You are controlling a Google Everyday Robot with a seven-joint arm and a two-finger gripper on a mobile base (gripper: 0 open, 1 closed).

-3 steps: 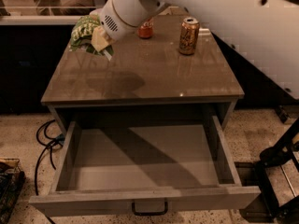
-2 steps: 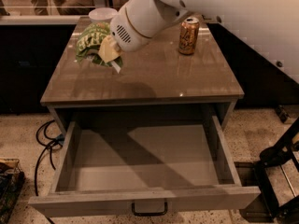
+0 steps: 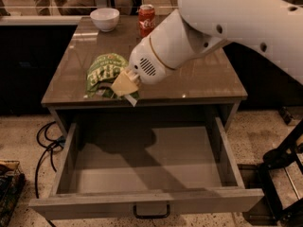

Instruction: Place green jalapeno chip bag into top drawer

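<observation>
The green jalapeno chip bag [image 3: 101,74] is a crinkled green foil bag with white lettering. It hangs over the front left part of the brown counter top [image 3: 199,82], just behind the drawer opening. My gripper [image 3: 124,85] is shut on the bag's right side, and the big white arm reaches in from the upper right. The top drawer [image 3: 147,167] is pulled fully out below. Its grey interior is bare and a dark handle [image 3: 151,213] sits on its front panel.
A white bowl [image 3: 105,19] and a red soda can [image 3: 147,19] stand at the back of the counter. Black cables [image 3: 46,138] lie on the floor to the left. A dark metal stand [image 3: 281,164] is at the right of the drawer.
My gripper has carried the bag from the back left of the counter forward to its front edge, close to the open drawer. The arm has moved aside; a white bowl now shows.
</observation>
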